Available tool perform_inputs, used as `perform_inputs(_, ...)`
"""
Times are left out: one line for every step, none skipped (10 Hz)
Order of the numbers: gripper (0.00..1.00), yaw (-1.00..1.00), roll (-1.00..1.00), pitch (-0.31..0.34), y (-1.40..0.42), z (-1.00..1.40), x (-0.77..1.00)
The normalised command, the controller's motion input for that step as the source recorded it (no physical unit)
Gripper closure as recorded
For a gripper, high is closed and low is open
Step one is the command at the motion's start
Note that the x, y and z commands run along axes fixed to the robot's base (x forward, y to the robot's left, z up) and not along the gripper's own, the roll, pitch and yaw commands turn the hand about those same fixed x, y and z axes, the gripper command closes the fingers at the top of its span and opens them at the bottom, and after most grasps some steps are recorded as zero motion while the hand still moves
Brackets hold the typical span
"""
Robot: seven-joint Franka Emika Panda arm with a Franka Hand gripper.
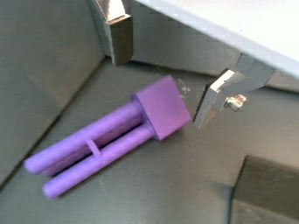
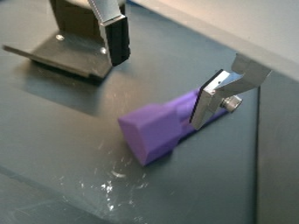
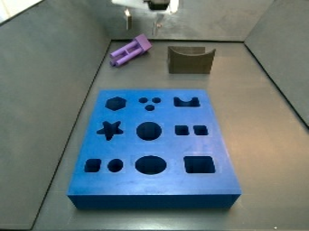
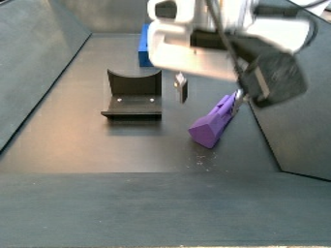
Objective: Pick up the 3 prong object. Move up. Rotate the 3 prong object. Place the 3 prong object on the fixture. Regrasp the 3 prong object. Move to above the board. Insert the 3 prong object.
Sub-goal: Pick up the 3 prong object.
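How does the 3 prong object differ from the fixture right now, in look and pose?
The 3 prong object is light purple and elongated, lying flat on the floor; the fixture is dark olive-brown, blocky and standing upright. The 3 prong object ends in rod-like prongs, while the fixture has a concave notch in its top. The open gripper hovers over the 3 prong object's block end; nothing is at the fixture. Both sit on the floor beyond the board.

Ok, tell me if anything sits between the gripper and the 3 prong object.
Nothing visible does. The gripper hangs open just above the 3 prong object, its fingers on either side of the block end. The fixture stands off to one side.
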Motion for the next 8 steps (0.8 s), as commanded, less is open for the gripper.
perform_inputs(0.00,-0.41,-0.24,-0.060,0.21,-0.47,0.00)
perform_inputs(0.00,-0.31,-0.23,-0.080,0.16,-0.44,0.01)
perform_inputs(0.00,-0.23,-0.22,-0.114,0.13,-0.43,0.00)
perform_inputs(0.00,-0.14,-0.21,-0.106,0.09,-0.37,0.00)
perform_inputs(0.00,-0.10,-0.17,-0.086,0.04,-0.31,0.00)
perform_inputs(0.00,-0.10,-0.17,-0.076,0.05,-0.32,0.00)
perform_inputs(0.00,-0.10,-0.16,-0.066,0.04,-0.30,0.00)
perform_inputs(0.00,-0.13,-0.12,-0.036,0.01,-0.25,0.00)
